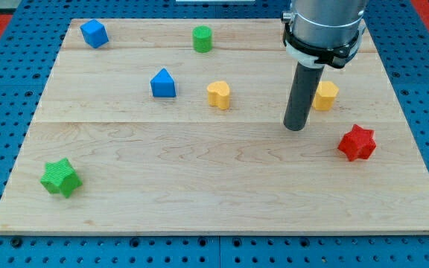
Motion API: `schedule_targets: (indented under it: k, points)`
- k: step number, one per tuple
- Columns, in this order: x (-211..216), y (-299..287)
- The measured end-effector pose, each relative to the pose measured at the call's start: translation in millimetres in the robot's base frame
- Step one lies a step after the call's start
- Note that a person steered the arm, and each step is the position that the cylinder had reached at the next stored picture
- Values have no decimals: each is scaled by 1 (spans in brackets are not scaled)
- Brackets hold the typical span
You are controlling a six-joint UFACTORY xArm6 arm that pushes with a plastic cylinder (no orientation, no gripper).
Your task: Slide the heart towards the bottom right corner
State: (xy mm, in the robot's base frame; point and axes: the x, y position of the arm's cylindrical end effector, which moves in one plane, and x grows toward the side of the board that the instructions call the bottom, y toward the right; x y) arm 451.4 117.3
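A yellow heart block (218, 94) lies near the middle of the wooden board (199, 193), in its upper half. My tip (296, 127) rests on the board well to the right of the heart and slightly lower. The tip is just left of and below a yellow hexagon block (325, 95), which the rod partly hides. A red star block (357, 143) lies to the right of the tip, a little lower.
A blue triangle-like block (163, 83) sits left of the heart. A green cylinder (202, 38) stands at the top centre. A blue cube (94, 33) is at the top left. A green star (59, 177) lies at the bottom left.
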Motion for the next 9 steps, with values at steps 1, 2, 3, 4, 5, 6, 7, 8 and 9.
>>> schedule_targets:
  k: [1,2,3,4,5,6,7,8,9]
  points:
    - [0,0]
    - [-1,0]
    - [-6,0]
    - [-23,-15]
    - [-65,-48]
    - [-105,-63]
    - [-90,-108]
    - [-25,-81]
    - [11,-58]
